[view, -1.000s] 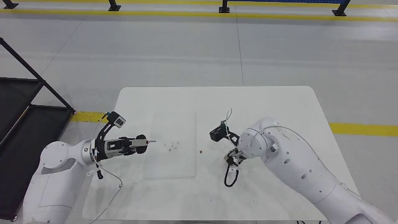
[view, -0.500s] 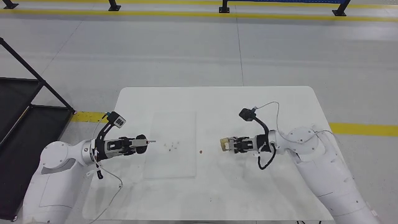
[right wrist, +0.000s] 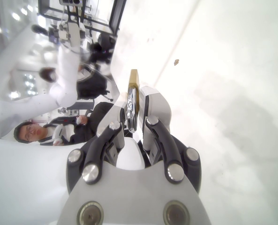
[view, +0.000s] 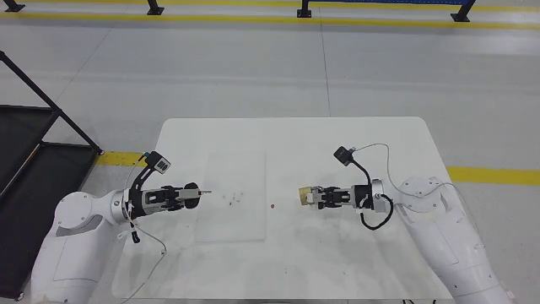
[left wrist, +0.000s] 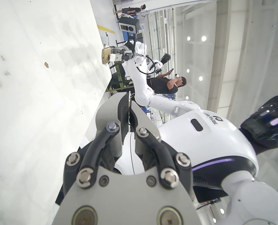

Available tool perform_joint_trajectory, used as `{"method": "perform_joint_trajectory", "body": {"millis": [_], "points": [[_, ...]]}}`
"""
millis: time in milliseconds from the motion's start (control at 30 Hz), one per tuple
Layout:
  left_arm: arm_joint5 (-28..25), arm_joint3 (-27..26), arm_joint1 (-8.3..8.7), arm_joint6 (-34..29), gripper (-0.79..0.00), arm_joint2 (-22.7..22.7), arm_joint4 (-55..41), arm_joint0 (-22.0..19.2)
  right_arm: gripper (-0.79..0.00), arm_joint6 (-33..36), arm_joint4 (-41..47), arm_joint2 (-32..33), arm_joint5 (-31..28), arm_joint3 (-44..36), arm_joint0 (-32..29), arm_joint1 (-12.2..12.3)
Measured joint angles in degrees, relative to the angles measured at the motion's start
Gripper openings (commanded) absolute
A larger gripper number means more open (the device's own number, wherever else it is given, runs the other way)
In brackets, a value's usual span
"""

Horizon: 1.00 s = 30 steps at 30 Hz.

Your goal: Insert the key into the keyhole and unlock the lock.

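Left tool (view: 196, 194): over the 9 o'clock side of the tabletop (view: 363, 139), with its fingers pointing toward 3 o'clock. The two pads are pinched narrow with almost no gap between them.
Key (view: 204, 192): held in the left tool. A thin metal tip pokes out past the fingertips toward 3 o'clock. In the left wrist view it is no more than a sliver between the pads.
Right tool (view: 315, 196): just on the 3 o'clock side of the tabletop's centre, with its fingers pointing toward 9 o'clock. It is clamped on the padlock.
Padlock (view: 305, 196): brass body, gripped by its chrome shackle (right wrist: 130, 111) between the right tool's fingers. The body sticks out beyond the fingertips toward 9 o'clock, facing the key. It is too small to make out the keyhole.
Key and padlock: roughly level with each other along the 9-to-3 line, and well apart.
Clear sheet (view: 236, 169): lies flat on the tabletop on the 9 o'clock side of centre. The key tip is over its 9 o'clock edge.
Dark specks (view: 233, 195): a small cluster on the sheet, at 3 o'clock from the key tip.
Brown speck (view: 272, 207): on the bare tabletop between the sheet and the padlock.
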Motion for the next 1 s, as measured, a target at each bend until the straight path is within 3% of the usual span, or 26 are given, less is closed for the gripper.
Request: {"method": "perform_joint_trajectory", "body": {"millis": [133,467,1000], "points": [[0.0,0.0,0.0,0.0,-0.785,0.0,0.0,0.0,-0.785,-1.11,0.82,0.04,0.43,0.22,-0.55,-0.09],[0.0,0.0,0.0,0.0,-0.785,0.0,0.0,0.0,-0.785,-2.62,24.59,0.45,-3.92,6.3,-4.7,-1.11],[0.0,0.0,0.0,0.0,-0.785,0.0,0.0,0.0,-0.785,-10.56,24.87,2.22,-7.21,1.36,-10.6,-0.8]]}}
